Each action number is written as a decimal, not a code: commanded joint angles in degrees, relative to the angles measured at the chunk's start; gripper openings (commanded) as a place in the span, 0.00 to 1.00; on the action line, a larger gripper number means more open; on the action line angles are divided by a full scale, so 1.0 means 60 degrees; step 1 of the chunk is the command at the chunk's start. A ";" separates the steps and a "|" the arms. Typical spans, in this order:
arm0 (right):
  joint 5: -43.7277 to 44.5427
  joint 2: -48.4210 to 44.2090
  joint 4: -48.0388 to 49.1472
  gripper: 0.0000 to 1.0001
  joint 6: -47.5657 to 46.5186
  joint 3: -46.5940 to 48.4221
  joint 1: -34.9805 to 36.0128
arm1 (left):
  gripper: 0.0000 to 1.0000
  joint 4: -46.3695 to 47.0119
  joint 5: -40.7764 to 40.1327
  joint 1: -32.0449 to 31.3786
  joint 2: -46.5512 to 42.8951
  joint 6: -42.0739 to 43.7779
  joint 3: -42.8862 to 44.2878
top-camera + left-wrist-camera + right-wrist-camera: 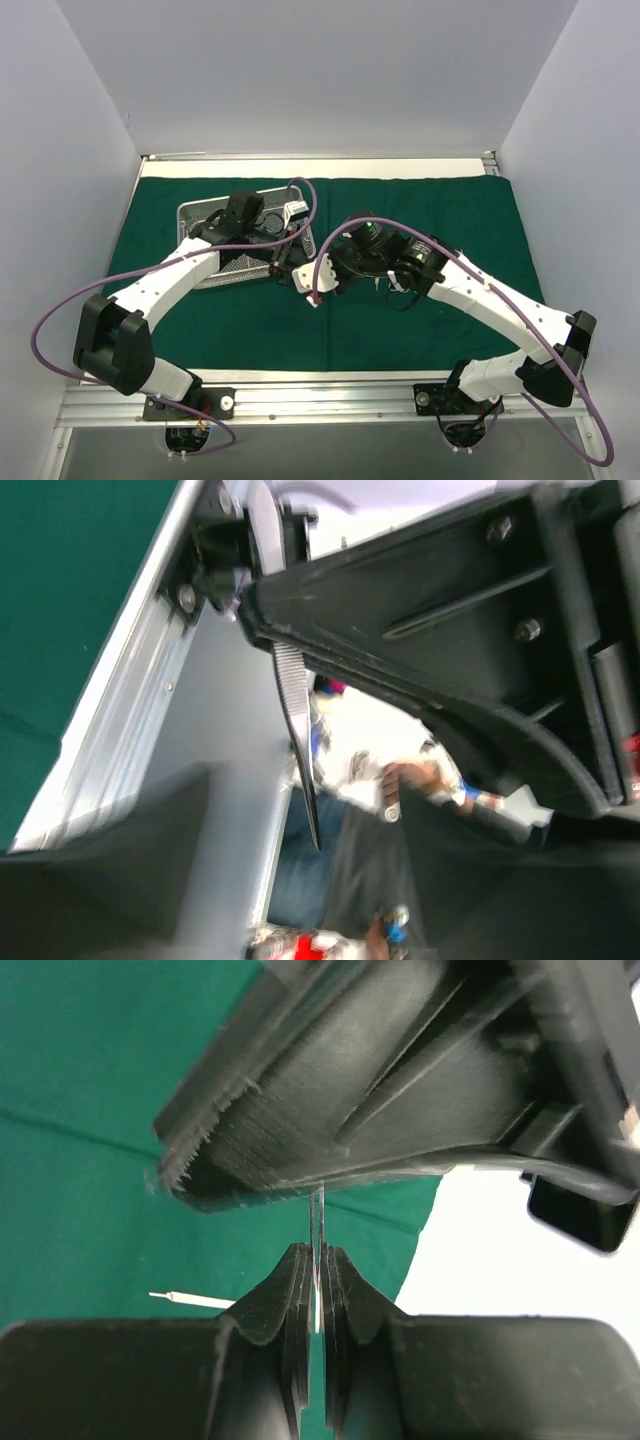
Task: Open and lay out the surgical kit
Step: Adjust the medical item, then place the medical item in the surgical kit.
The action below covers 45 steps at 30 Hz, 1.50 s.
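The dark green cloth wrap lies spread flat over the table. On its left part sits the silver wire-mesh tray, partly hidden under my left arm. Both grippers meet just right of the tray. My right gripper is shut on a slim steel instrument, whose two thin blades stand edge-on between its pads. The left wrist view shows that instrument as a serrated steel strip, with blurred space on either side. My left gripper stands open around it.
A thin pale rod tip lies on the cloth left of my right fingers. The black body of the left arm hangs close above the right jaws. An aluminium rail borders the table's far edge, and white walls enclose three sides.
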 commanded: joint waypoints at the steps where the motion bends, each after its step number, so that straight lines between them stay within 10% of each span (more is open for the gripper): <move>1: 0.0312 -0.0297 0.0400 0.00 0.0939 -0.0297 -0.0138 | 0.94 -0.0029 -0.0353 0.0527 -0.0210 0.0267 0.0493; 6: 0.1014 -0.0342 0.1466 0.00 0.5127 -0.1058 -0.0780 | 0.94 -0.2514 -0.1361 0.2665 0.0185 0.2484 0.1809; 15: -0.0069 0.1488 0.2156 0.00 1.3343 -0.1190 -0.2978 | 0.94 -0.4586 -0.8597 0.3210 0.0390 0.3445 0.4405; 20: 0.1686 0.1547 0.3286 0.03 1.6303 -0.2172 -0.3390 | 0.94 -0.4250 -0.7768 0.3678 0.0580 0.3187 0.3937; 45: 0.3183 0.4448 0.2466 0.04 1.7172 -0.1777 -0.4064 | 0.94 -0.4748 -0.8632 0.3459 0.2734 0.3256 0.5489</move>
